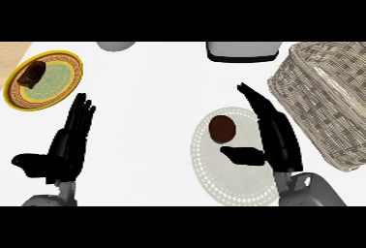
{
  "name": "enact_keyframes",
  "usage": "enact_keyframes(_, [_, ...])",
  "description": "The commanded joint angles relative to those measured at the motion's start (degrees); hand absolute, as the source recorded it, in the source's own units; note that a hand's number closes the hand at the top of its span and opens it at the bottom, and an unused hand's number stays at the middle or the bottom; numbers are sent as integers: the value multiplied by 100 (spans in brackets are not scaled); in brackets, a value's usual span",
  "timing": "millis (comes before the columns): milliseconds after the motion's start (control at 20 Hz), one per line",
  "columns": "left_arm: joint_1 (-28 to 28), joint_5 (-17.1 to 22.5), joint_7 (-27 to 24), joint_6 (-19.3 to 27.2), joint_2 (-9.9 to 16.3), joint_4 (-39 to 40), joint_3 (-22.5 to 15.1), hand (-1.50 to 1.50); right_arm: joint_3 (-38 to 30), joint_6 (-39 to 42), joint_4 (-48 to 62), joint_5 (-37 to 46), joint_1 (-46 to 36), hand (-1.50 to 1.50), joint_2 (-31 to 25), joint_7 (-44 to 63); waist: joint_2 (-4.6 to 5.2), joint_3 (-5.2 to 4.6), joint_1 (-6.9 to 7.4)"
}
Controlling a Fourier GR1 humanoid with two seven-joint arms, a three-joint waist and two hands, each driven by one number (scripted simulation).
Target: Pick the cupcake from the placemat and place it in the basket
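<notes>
From the head view, the wicker basket (325, 99) is running off the counter's (157, 87) right edge, and two grey objects (241, 50) are cut off at the far edge. The cupcake (222, 129), a dark brown round seen from above, is sitting on the pale round placemat (229, 179) near the front edge. The right hand (275, 138) is lying just beside it, fingers straight, thumb (243, 155) spread, holding nothing. The left hand (68, 140) is resting open toward the left edge.

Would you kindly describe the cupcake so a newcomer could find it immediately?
Start at the large woven wicker basket on the right. Left of it lies a pale round placemat. The small dark brown round cupcake sits on its upper part, unlike the darker item on the yellow-rimmed plate far left.
</notes>
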Motion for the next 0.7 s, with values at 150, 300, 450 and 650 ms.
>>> enact_keyframes(150, [131, -84, -64, 6, -32, -160, -94, 0, 23, 2511, -837, 162, -966, -150, -891, 2464, 6, 1, 52])
enact_keyframes(300, [59, 17, 59, -42, 0, -167, 7, 0, 119, 3556, -1356, -491, -1364, -150, -665, 3392, 45, 19, 94])
enact_keyframes(450, [-289, -38, 241, -44, 48, -111, 63, 0, -183, 4252, -1353, -1333, -2013, -150, -304, 4092, 89, 32, 143])
enact_keyframes(650, [28, -61, 79, -61, -116, -250, -10, 0, -283, 4282, -1308, -1527, -2314, -150, 73, 4772, 96, 38, 175])
